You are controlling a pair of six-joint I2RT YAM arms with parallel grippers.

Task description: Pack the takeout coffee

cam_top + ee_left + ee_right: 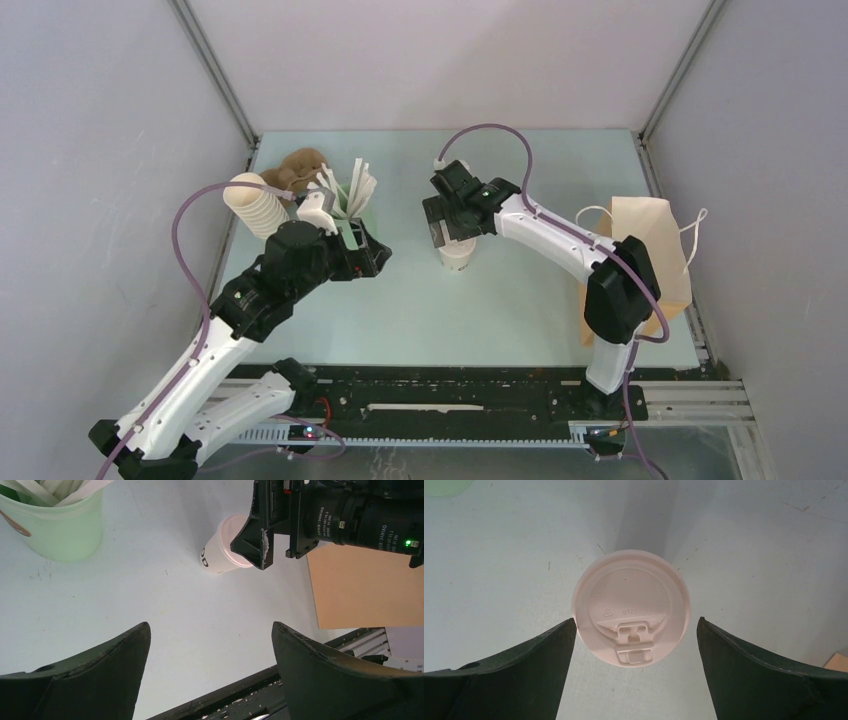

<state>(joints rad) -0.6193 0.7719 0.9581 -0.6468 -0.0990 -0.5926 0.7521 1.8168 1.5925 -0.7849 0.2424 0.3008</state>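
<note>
standing upright on the table, the cup wears its pale pink lid. right over the cup hangs the right gripper, jaws spread wide, one finger to each side of the lid; nothing is held, and whether a finger grazes the rim cannot be made out. left of the cup, and apart from it, the left gripper is likewise agape and empty, pointed toward the cup. farther left of the cup stand a green cup of white sticks, a stack of cups and a brown heap. to the cup's right, well apart, a paper bag with string handles sits at the table's edge; whether its mouth is open cannot be told.

the step in hand looks to be the grasp: the cup is lidded and not yet picked up. the next move likely calls for the right gripper to drop until its fingers flank the cup wall below the lid, then close gently enough not to crush the paper or pop the lid. after that, a level lift and a carry rightward to the bag.
</note>
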